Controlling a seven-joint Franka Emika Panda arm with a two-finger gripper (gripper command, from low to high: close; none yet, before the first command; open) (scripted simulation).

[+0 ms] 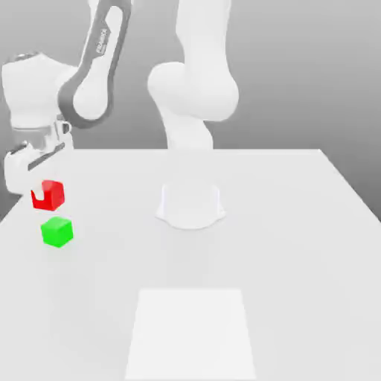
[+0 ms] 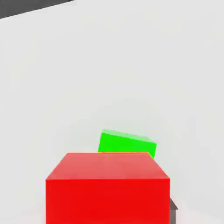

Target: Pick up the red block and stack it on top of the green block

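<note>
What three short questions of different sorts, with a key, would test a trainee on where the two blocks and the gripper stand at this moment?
1. True or false: the red block rests on the table.
2. Which lies nearer the exterior view's lower edge: the red block or the green block?
3. Multiple choice: the gripper is (a) open above the green block, (b) shut on the red block, (c) shut on the green block.

Key
1. False: it hangs in the gripper, clear of the table.
2. The green block.
3. (b).

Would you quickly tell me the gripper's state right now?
Gripper: closed on the red block, held just above the green block.
</note>
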